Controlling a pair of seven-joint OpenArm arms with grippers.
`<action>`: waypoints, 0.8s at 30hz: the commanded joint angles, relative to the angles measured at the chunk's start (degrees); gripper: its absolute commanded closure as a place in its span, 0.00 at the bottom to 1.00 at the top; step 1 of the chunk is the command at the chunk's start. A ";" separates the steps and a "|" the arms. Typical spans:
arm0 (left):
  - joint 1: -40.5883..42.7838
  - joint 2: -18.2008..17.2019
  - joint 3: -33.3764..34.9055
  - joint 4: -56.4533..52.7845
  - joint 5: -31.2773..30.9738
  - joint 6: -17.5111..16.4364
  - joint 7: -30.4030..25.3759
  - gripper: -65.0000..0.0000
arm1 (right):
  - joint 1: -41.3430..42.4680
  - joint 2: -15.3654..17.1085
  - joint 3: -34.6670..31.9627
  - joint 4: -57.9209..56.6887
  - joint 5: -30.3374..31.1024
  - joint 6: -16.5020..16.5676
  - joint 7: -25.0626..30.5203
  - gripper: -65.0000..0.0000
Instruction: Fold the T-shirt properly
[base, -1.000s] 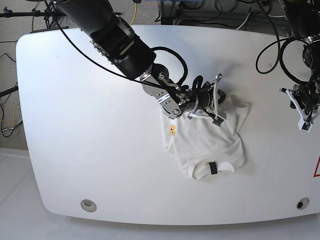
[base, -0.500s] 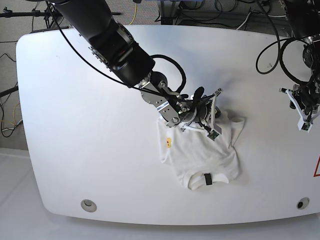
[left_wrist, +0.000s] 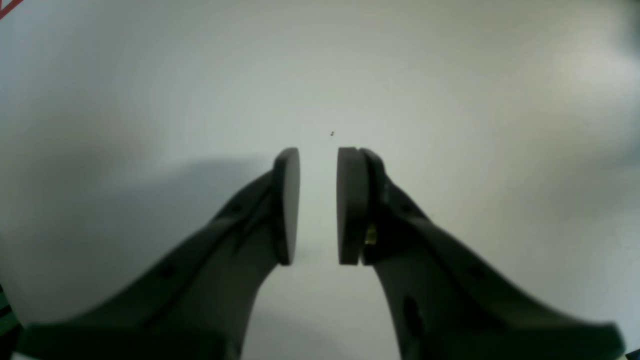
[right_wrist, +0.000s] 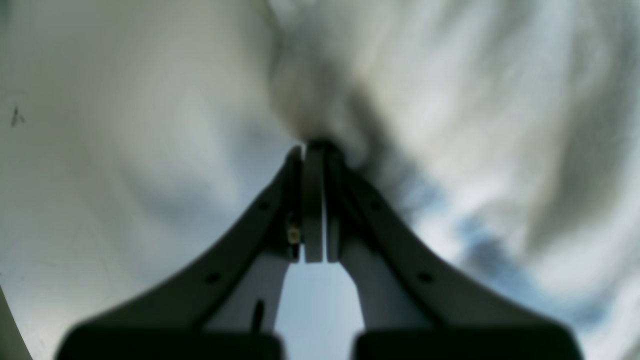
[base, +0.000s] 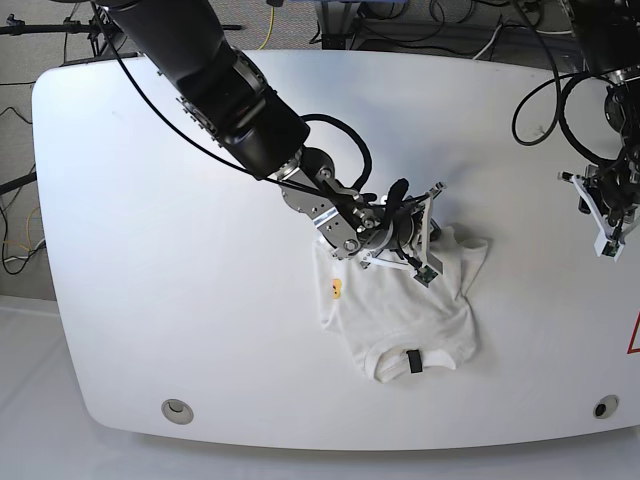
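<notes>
A crumpled white T-shirt (base: 405, 305) lies near the middle of a white desk (base: 150, 250), black neck tag toward the front edge. The right claw (right_wrist: 314, 150) is clamped on a bunched fold of its cloth. The left claw (left_wrist: 318, 205) hovers over bare desk well apart, slightly parted and empty.

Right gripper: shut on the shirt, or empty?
Shut on the white cloth T-shirt. In the right wrist view the right gripper has its pads pressed together, with bunched white fabric pinched at their tips.
</notes>
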 joint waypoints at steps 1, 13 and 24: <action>-0.86 -1.26 -0.33 1.12 -0.25 -0.11 -0.64 0.81 | 1.70 -0.73 1.02 0.91 1.14 -0.05 1.09 1.00; 0.81 -5.48 -3.06 3.84 0.01 -4.07 -0.64 0.81 | -0.06 5.60 7.35 15.59 0.88 -0.23 -13.68 1.00; 7.66 -9.26 -14.40 6.83 -0.07 -4.42 -0.64 0.81 | -12.54 18.70 26.16 51.73 1.14 -11.57 -33.37 1.00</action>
